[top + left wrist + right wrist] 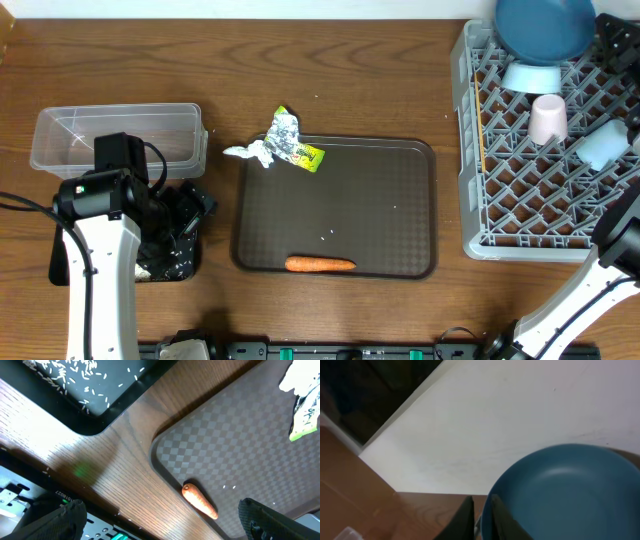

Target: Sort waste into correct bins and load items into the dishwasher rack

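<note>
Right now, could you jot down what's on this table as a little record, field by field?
rack: dark blue bowl, pale blue bowl, pink cup, pale blue cup inside
brown tray: carrot at the edge nearest the robot
tray's far left corner: foil, wrapper, white paper
black tray: rice inside
clear tub: beside black tray
left pincer: open, empty
right pincer: at dark blue bowl's rim, grip unclear
</note>
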Controlling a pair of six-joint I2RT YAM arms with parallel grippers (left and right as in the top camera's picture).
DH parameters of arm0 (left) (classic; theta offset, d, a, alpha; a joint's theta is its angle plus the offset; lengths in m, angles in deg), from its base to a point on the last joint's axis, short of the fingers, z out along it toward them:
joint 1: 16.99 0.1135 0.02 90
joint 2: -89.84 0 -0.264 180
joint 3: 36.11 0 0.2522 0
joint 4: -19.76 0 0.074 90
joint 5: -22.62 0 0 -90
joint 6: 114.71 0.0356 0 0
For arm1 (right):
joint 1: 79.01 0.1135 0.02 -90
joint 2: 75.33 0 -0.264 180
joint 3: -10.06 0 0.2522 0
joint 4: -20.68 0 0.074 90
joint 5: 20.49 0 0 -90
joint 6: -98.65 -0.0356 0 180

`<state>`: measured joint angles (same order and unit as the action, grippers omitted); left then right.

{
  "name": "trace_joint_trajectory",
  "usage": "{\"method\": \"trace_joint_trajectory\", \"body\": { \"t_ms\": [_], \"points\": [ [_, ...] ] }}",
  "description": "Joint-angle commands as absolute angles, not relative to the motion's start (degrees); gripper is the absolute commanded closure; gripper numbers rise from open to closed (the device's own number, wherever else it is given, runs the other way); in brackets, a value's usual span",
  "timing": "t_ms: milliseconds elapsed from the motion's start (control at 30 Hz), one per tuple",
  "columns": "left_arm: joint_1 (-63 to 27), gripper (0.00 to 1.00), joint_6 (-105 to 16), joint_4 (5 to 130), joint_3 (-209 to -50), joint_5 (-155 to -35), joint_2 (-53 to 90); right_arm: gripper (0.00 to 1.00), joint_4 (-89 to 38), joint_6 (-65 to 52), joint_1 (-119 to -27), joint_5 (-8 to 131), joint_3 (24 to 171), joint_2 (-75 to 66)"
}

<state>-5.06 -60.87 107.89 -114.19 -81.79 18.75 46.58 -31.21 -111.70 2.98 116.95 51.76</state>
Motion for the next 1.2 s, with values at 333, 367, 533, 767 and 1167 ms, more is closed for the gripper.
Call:
{"method": "trace_joint_trajectory", "body": {
  "t_ms": [333,367,533,767,1167],
  "points": [
    [-4.8,0.00,-60.5,108.1,-114.8,-81.2,18.8,0.01,60.7,-44.9,-110.3,-6.8,117.0,51.5],
    [-4.8,0.00,-60.5,108.1,-114.8,-81.2,18.8,0.01,64.4,-46.6,-110.1,-7.8,117.0,51.3],
    [-4.8,0.00,-60.5,108.1,-114.8,-81.2,18.8,0.01,85.6,-58.6,-108.1,-12.1,117.0,49.9],
    [-4.8,0.00,-60.5,108.1,-114.8,-81.2,18.8,0.01,95.8,-73.3,-105.7,-18.3,117.0,49.4],
    [-4.8,0.00,-60.5,108.1,-114.8,-81.2,18.8,0.01,91.0,-78.6,-98.9,-16.5,118.9,46.3]
  ]
}}
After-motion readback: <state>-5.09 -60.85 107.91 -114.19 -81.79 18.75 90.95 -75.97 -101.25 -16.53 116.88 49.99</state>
